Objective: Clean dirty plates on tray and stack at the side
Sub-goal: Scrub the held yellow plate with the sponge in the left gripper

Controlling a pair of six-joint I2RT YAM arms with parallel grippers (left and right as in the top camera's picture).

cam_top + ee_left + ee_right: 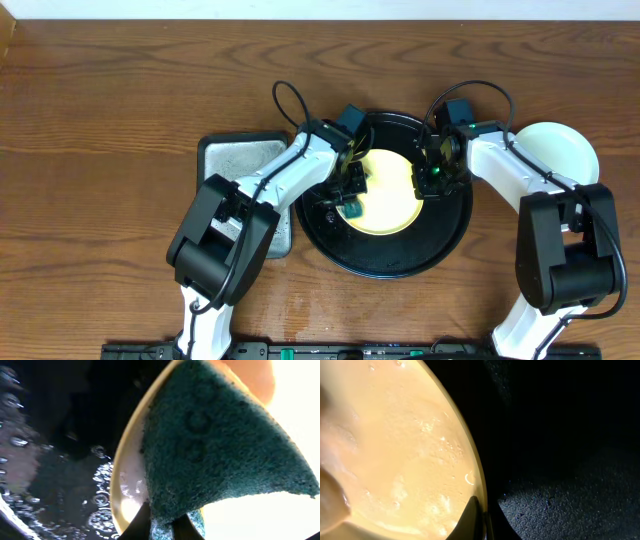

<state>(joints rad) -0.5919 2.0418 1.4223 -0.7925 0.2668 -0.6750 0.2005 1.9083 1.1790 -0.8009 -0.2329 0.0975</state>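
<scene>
The pale yellow plate lies in the black tray, where the left end effector, clamped on a green sponge, touches its left edge and the right end effector is clamped on its right rim.

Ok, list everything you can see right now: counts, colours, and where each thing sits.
tray: one, glossy black, table centre.
yellow plate: one, pale yellow, on the tray.
white plate: one visible, pale mint-white, on the table right of the tray.
sponge: one, dark green, on the yellow plate's left part.
smaller tray: one, grey, rectangular, left of the black tray.
table: one, brown wood.
left gripper: shut on the sponge.
right gripper: pinching the yellow plate's right rim.
</scene>
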